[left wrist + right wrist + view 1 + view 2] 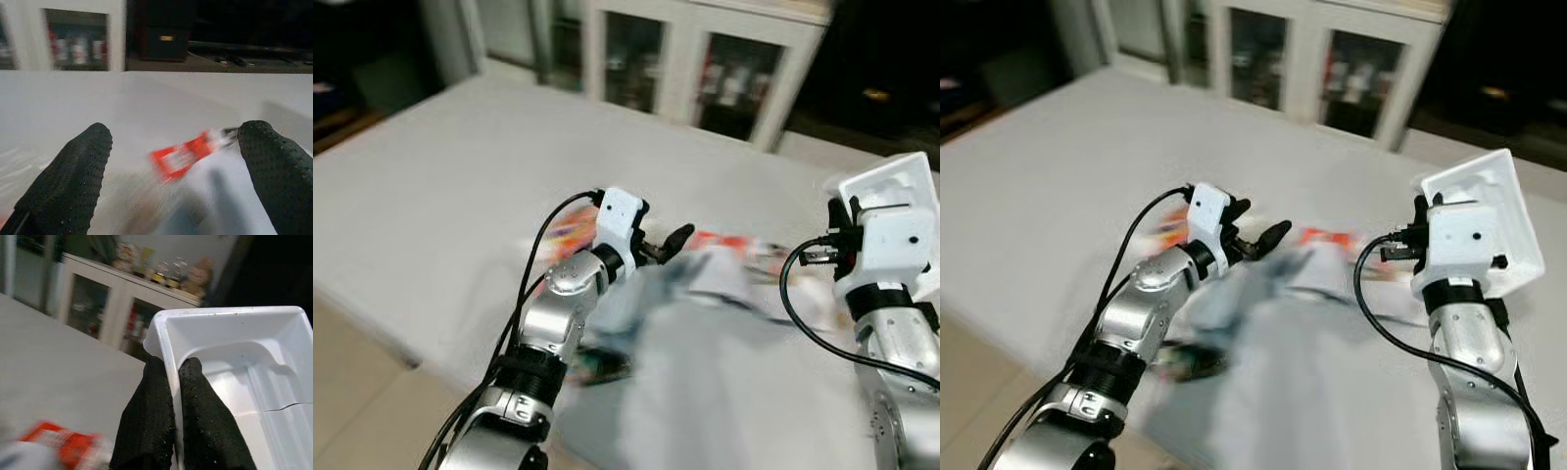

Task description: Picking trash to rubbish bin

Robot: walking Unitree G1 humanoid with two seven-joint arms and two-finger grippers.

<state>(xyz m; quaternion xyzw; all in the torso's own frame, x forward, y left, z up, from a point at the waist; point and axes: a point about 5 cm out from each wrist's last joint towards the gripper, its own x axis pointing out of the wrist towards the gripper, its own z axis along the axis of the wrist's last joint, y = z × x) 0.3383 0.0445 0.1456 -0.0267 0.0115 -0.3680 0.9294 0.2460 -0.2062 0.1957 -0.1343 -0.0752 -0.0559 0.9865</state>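
Observation:
My right gripper [174, 396] is shut on the rim of a white plastic tray [234, 357], held up in the air at the right [1489, 215]. My left gripper [171, 161] is open low over the white table [440, 196], its fingers [677, 235] pointing toward a red wrapper [183, 154] that lies just beyond them. The wrapper [724, 240] sits among blurred colourful litter in the middle of the table. A pale, blurred sheet or bag [705, 333] spreads beneath and in front of both arms; what it is I cannot tell.
A white cabinet with glass doors [705, 59] stands behind the table. The table's near left edge [372, 328] drops to a tan floor [352, 411]. Dark furniture lies at the back left and right.

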